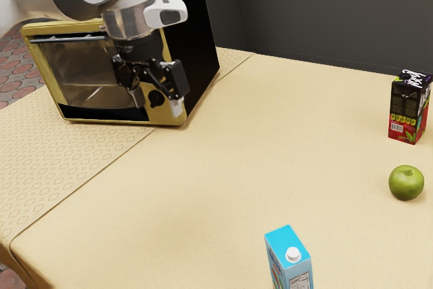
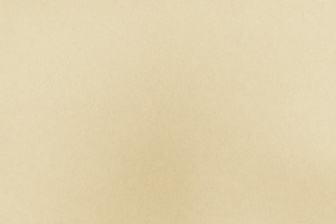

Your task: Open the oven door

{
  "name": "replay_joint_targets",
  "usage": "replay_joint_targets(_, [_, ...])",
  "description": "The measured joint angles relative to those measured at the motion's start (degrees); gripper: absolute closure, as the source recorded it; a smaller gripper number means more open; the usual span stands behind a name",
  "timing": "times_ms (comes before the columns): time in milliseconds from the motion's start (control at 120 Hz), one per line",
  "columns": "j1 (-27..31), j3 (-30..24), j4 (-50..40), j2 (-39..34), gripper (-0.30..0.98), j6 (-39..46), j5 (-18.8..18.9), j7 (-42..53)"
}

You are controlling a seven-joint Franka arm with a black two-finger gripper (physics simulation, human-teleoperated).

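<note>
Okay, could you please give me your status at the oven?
Claw open by the oven, holding nothing. Door shut. Apple, black carton and blue carton well away.

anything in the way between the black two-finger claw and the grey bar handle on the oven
Nothing visible stands between the black two-finger claw and the grey bar handle. The round green apple, black-and-red carton and light-blue carton all stand clear of that path, farther to the exterior view's right.

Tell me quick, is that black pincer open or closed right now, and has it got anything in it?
Pincer: open, its two fingers standing apart, holding nothing.
</note>
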Motion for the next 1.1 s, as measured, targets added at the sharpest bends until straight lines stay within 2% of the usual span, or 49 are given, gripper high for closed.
replay_joint_targets(133, [0.0, 0.0, 0.2, 0.1, 0.00, -0.2, -0.1, 0.2])
replay_joint_targets(192, [-0.1, 0.5, 4.4, -2.3, 0.00, -0.4, -0.3, 1.3])
replay_joint_targets(258, [-3.2, 8.7, 11.7, -8.2, 0.00, 0.0, -0.2, 6.9])
replay_joint_targets(283, [-3.4, 11.2, 12.7, -9.0, 0.00, 1.2, 1.0, 9.4])
replay_joint_targets(333, [-1.4, 14.0, 13.6, -7.8, 0.00, 5.4, 7.7, 14.1])
replay_joint_targets(358, [0.0, 15.1, 12.8, -7.0, 0.00, 8.5, 9.8, 16.7])
replay_joint_targets(367, [1.9, 14.0, 8.2, -7.4, 0.01, 8.7, 9.1, 16.5])
replay_joint_targets(400, [2.4, 16.8, 7.8, -6.4, 0.01, 13.6, 8.2, 20.4])
replay_joint_targets(450, [4.5, 19.4, 6.1, -5.4, 0.01, 19.7, 4.0, 26.5])
replay_joint_targets(525, [8.3, 20.6, 4.1, -3.6, 0.00, 26.8, -2.1, 35.6])
replay_joint_targets(608, [8.1, 20.8, 1.3, -4.0, 0.00, 32.2, -9.4, 45.7])
replay_joint_targets(692, [6.3, 20.7, 0.1, -3.9, 0.00, 35.8, -14.0, 54.4])
replay_joint_targets(800, [5.6, 20.9, 1.7, -0.7, 0.00, 38.8, -16.5, 64.1])
replay_joint_targets(908, [8.9, 20.6, 8.8, 6.6, 0.00, 40.3, -17.7, 72.0])
replay_joint_targets(1100, [12.9, 20.2, 12.1, 11.5, 0.00, 41.6, -19.2, 82.7])
